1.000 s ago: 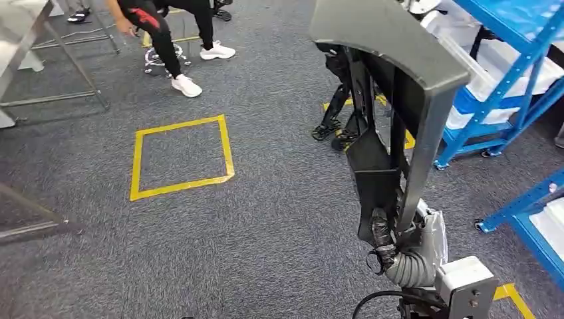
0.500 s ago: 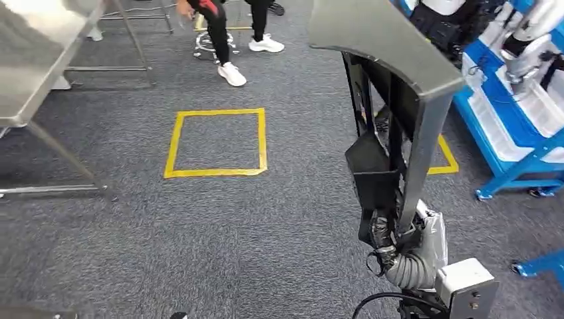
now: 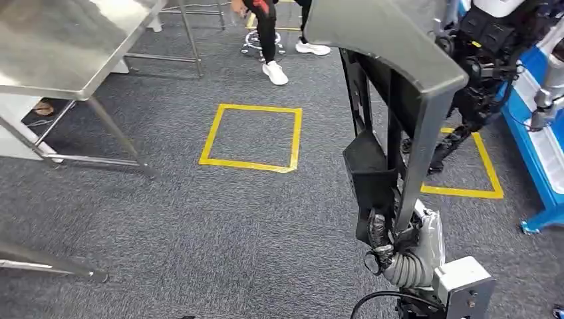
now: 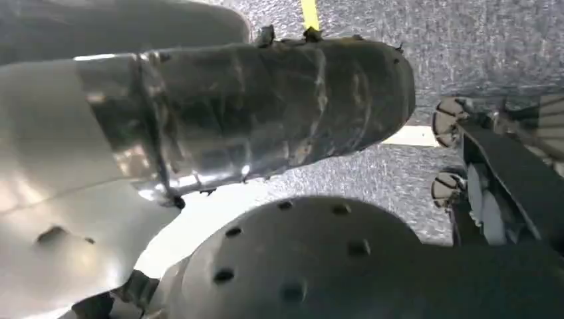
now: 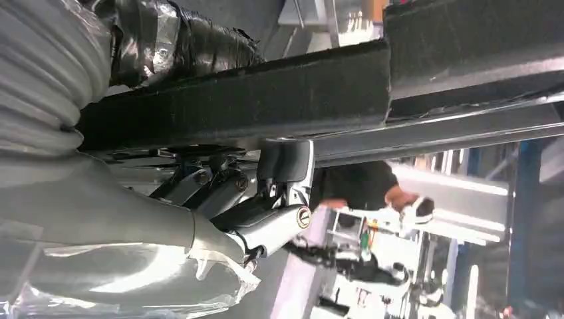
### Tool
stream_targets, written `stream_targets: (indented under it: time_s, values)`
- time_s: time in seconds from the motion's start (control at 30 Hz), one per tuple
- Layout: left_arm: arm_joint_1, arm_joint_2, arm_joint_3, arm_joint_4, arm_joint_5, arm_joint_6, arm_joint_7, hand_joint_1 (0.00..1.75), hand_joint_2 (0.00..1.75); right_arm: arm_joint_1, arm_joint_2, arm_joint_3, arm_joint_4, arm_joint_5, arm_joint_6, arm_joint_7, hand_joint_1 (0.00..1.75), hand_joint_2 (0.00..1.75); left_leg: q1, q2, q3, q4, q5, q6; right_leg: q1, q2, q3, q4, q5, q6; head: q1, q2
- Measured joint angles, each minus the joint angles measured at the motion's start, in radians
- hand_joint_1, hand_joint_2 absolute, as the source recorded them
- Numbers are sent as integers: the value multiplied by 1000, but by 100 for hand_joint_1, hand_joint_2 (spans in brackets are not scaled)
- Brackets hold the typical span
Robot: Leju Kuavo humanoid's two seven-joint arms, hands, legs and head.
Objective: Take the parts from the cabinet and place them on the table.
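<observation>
Part (image 3: 392, 86), long, dark and angled, held upright in right hand (image 3: 389, 249), fingers wrapped round its lower end. Steel tabletop (image 3: 60, 46) far left. Left hand's state indeterminable.

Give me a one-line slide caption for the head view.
Right hand carrying a tall dark part upright across grey carpet, steel table ahead on the left, yellow floor square between.

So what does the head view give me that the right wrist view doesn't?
Head view alone: the steel table, the yellow tape square on the carpet, and a person's legs beyond it. Right wrist view alone: a close look at the fingers under the part. Both share the right hand holding the long dark part.
</observation>
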Motion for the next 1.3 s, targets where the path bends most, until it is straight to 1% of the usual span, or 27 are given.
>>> stream_targets:
  time_s: [0.03, 0.07, 0.1, 0.2, 0.27, 0.3, 0.37, 0.4, 0.47, 0.5, 0.53, 0.57, 0.63, 0.7, 0.73, 0.77, 0.8, 0.87, 0.9, 0.93, 0.97, 1.03, 1.07, 1.1, 1.23, 1.27, 1.3]
  values:
    - [-1, 0, 0, 0, 0, 0, 0, 0, 0, 0, 0, 0, 0, 0, 0, 0, 175, 175, -1, 34, 57, -86, 24, 2, 1, -10, 3, 5, -4, 5, 0, 0]
    - [-6, 0, 0, 0, -2, 1, 0, 0, 0, 0, 0, 0, 0, 0, 2, 0, 175, 175, -9, 55, 70, -115, 8, 10, 9, -18, 1, 10, -9, 12, -1, 0]
    - [-8, 0, 0, 0, -2, 1, 2, 0, 0, -2, 0, 0, 0, 0, 3, 0, 175, 175, -9, 37, 65, -117, 17, 24, 9, -28, 2, 13, -11, 15, 5, 0]
    - [-4, 0, -1, 0, -4, 1, 5, 0, 0, -3, 0, 1, 0, -1, 6, -1, 175, 175, -9, 6, 59, -120, 21, 43, 7, -55, 7, 10, -13, 30, 4, 0]
    - [-2, -2, -1, 0, -6, 1, 5, 0, 0, -4, 0, 1, -1, -1, 8, -2, 175, 175, -2, -11, 61, -124, 28, 54, 1, 38, -18, 61, -55, 43, 6, 0]
    - [-5, -10, -1, 0, -6, 1, 5, 0, 0, -3, 0, 0, -1, -1, 8, -2, 175, 175, -2, -22, 57, -124, 30, 58, -3, 69, -63, 161, -105, 46, 8, 0]
    - [-8, -15, -1, 0, -6, 2, 5, 0, 0, 4, 0, 0, 0, -1, 8, -2, 175, 175, -5, -46, 52, -123, 33, 62, -4, 78, -144, 325, -167, 48, 8, 0]
    - [-8, -18, -1, 0, -6, 2, 5, 0, 0, 6, 0, 0, 0, -1, 8, -2, 175, 175, -6, -60, 50, -123, 33, 62, -5, 78, -167, 364, -170, 47, 8, 0]
    - [-5, -21, -1, 0, -6, 3, 5, 0, 0, 6, -1, 0, 0, -1, 7, -2, 175, 175, -7, -86, 51, -122, 35, 61, -4, 82, -139, 291, -108, 39, 8, 0]
    - [-4, -21, -1, 0, -6, 4, 5, 0, 0, 6, -2, 0, 0, -1, 7, -2, 175, 175, -7, -101, 52, -121, 36, 59, -4, 92, -92, 184, -50, 31, 8, 0]
    - [-4, -21, -1, 0, -6, 4, 5, 0, 0, 5, -2, 0, 0, -1, 7, -2, 175, 175, -6, -113, 53, -121, 37, 57, -4, 120, -47, 90, -6, 24, 8, 0]
    - [-5, -21, -1, 0, -6, 4, 5, 0, 0, 4, -2, 0, 0, -1, 7, -2, 175, 175, -5, -123, 49, -120, 39, 52, -5, 171, -23, 34, -3, 17, 8, 0]
    - [-7, -21, -1, 0, -6, 4, 5, 0, 0, 4, -1, 0, 0, -1, 7, -2, 175, 175, -1, -142, 38, -121, 44, 37, -1, 155, -21, 19, -4, 19, 8, 0]
    - [-1, -21, -1, 0, -6, 4, 5, 0, 0, 3, -3, -1, 0, -1, 7, -2, 175, 175, 5, -166, 36, -129, 51, 22, 3, 136, -16, 11, 1, 9, 8, 0]
    - [0, -21, -1, 0, -6, 5, 5, 0, 0, 3, -2, 0, -1, -1, 7, -2, 175, 175, 5, -159, 36, -122, 47, 19, -7, 119, -3, -10, 13, 2, 6, 0]
    - [2, -21, -1, 0, -6, 7, 5, 0, 0, 3, 0, 0, 0, -1, 7, -1, 175, 175, -4, -97, 21, -92, 22, 19, -4, 106, 3, -17, 17, -2, 5, 0]
    - [0, -19, -1, 0, -6, 7, 5, 0, 0, 3, 0, 0, 0, -1, 7, -2, 175, 175, -6, -57, -12, -23, -22, 16, -2, 92, 3, -19, 19, -6, 1, 0]
    - [-3, -11, -2, 0, -6, 6, 5, 0, 0, 6, 0, 0, 1, -1, 7, 0, 175, 175, -6, -26, -88, 140, -96, 11, 1, 61, 1, -18, 17, -6, 0, 0]
    - [-3, -7, -2, 0, -6, 5, 5, 0, 0, 6, 0, 0, 1, -1, 7, 0, 175, 175, -5, -23, -110, 190, -109, 9, 1, 47, 0, -16, 17, -6, 0, 0]
    - [-2, -5, -2, 0, -6, 5, 5, 0, 0, 6, 0, 1, 1, -1, 8, -1, 175, 175, -4, -20, -108, 190, -97, 7, 1, 33, -1, -15, 15, -5, -1, 0]
    - [0, -4, -2, 0, -6, 6, 5, 0, 0, 6, 0, 1, 1, -2, 8, 0, 175, 175, -3, -18, -80, 140, -64, 6, 0, 21, -1, -12, 13, -4, -1, 0]
    - [0, -4, -2, 0, -6, 8, 5, 0, 0, 6, 0, 1, 1, -2, 8, 0, 175, 175, -3, 6, 24, -40, 13, 7, 0, -1, 0, -3, 6, 2, -1, 0]
    - [-3, -4, -2, 0, -6, 8, 5, 0, 0, 5, 0, 1, 0, -2, 8, 0, 175, 175, -6, 53, 68, -118, 17, 10, 2, -11, 1, 3, 1, 7, -2, 0]
    - [-6, -4, -2, 0, -6, 8, 5, 0, 0, 5, 0, 0, 0, -2, 8, 0, 175, 175, -10, 38, 67, -123, 17, 25, 8, -17, -1, 10, -6, 15, 0, 0]
    - [-1, -4, -2, 0, -6, 8, 5, 0, 0, 3, 0, 0, -1, -2, 10, 1, 175, 175, -8, 1, 59, -124, 24, 49, 7, -45, 3, 10, -10, 33, 3, 0]
    - [0, -4, -2, 0, -6, 8, 5, 0, 0, 2, 0, 0, -2, -2, 11, 1, 175, 175, -4, -11, 58, -125, 28, 54, 4, 12, -8, 35, -34, 43, 7, 0]
    - [-1, -6, -3, 0, -6, 8, 4, 0, 0, 2, 0, -1, -3, -2, 11, 1, 175, 175, -3, -17, 55, -124, 31, 59, 1, 49, -35, 96, -72, 45, 7, 0]
